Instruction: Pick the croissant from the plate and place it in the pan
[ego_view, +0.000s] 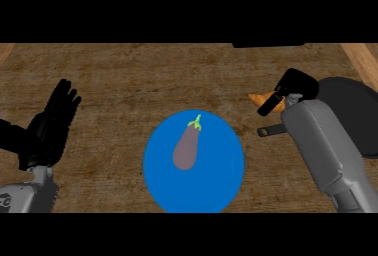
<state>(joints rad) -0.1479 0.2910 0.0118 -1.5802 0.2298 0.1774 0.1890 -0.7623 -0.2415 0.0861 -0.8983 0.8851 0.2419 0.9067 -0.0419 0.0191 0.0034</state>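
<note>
Wooden counter (148, 70): your right hand (293, 89) clasps croissant (259, 98) beside pan (353, 102), likely for placing; left hand (48, 125) slack, resting; eggplant (186, 147) on plate (218, 192).

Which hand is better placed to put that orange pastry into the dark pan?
The right hand. Its fingers appear curled round the croissant, and it sits just beside the pan. The left hand rests open at the far left, on the other side of the blue plate.
</note>
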